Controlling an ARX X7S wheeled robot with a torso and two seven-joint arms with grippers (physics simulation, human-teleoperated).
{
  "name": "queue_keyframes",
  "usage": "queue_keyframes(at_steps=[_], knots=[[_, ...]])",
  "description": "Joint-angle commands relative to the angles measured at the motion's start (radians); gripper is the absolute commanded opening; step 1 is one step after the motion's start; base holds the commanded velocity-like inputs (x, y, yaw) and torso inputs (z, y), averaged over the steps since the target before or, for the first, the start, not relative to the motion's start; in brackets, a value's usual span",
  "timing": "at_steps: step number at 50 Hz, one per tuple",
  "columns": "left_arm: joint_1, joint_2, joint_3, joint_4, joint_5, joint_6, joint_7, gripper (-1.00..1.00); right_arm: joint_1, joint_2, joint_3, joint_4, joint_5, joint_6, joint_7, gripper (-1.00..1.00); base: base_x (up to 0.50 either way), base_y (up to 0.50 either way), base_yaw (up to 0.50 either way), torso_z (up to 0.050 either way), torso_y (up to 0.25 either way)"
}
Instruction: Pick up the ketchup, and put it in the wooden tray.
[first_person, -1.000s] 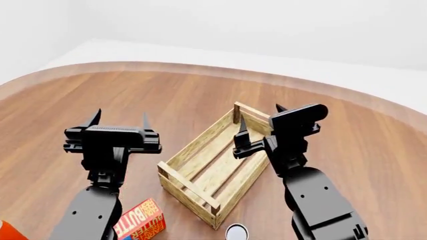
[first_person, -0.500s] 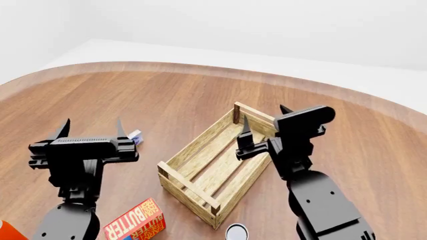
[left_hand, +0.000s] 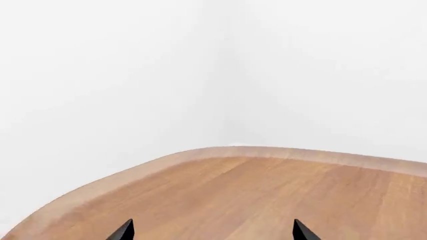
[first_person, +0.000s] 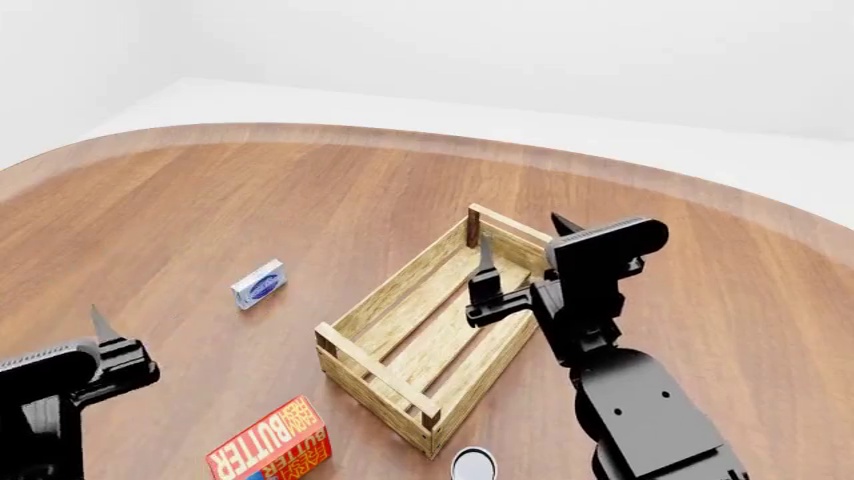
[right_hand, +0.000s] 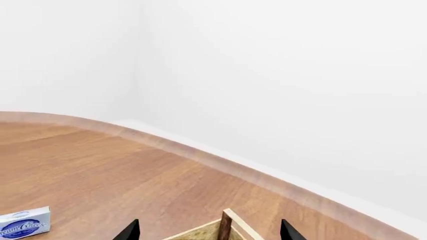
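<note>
Tray (first_person: 430, 332) sits mid-table (first_person: 267, 200). Right gripper (first_person: 521, 252) hovers spread above the tray's far end, holding nothing. Left gripper (left_hand: 212, 231) is spread, well left of tray. Ketchup not visible. Butter box (first_person: 271, 443) lies just left of the tray's near corner.

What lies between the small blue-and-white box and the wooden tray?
Only bare wooden tabletop between the small blue-and-white box and the wooden tray; the head view shows this stretch.

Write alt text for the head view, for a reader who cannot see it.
An empty wooden tray sits on a round wooden table, with the right claw open above its far end. The left claw is low at the left edge, near a butter box; a small blue-and-white box lies further out.
</note>
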Motion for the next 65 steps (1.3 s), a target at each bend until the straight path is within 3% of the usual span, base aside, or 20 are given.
queue_keyframes(at_steps=[1, 65], knots=[[0.1, 0.001, -0.12, 0.031, -0.013, -0.028, -0.063, 1.0, 0.001, -0.009, -0.008, 0.029, 0.008, -0.024, -0.006, 1.0, 0.0, 0.0, 0.0, 0.0, 0.0], [0.089, 0.038, -0.234, -0.118, -0.13, -0.18, -0.13, 1.0, 0.015, -0.011, -0.032, 0.076, 0.025, -0.046, 0.02, 1.0, 0.0, 0.0, 0.0, 0.0, 0.0]])
